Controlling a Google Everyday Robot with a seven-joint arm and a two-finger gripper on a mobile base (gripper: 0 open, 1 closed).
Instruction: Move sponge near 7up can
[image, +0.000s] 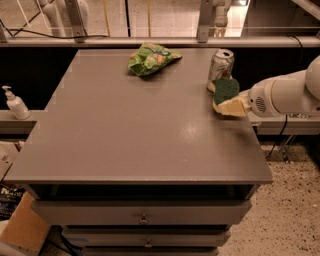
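The sponge (226, 90), dark green on top with a pale yellow base, is tilted just in front of the 7up can (220, 68) at the table's far right, nearly touching it. The can stands upright, silver-white with green and red markings. My gripper (229, 106) reaches in from the right on a white arm (282, 95). It is opening at the sponge's lower edge, a little above the table top (140, 125).
A light green snack bag (151, 58) lies at the back middle of the table. A white pump bottle (15, 103) stands on a ledge to the left. Drawers (143, 219) are below the table's front edge. A rail runs behind the table.
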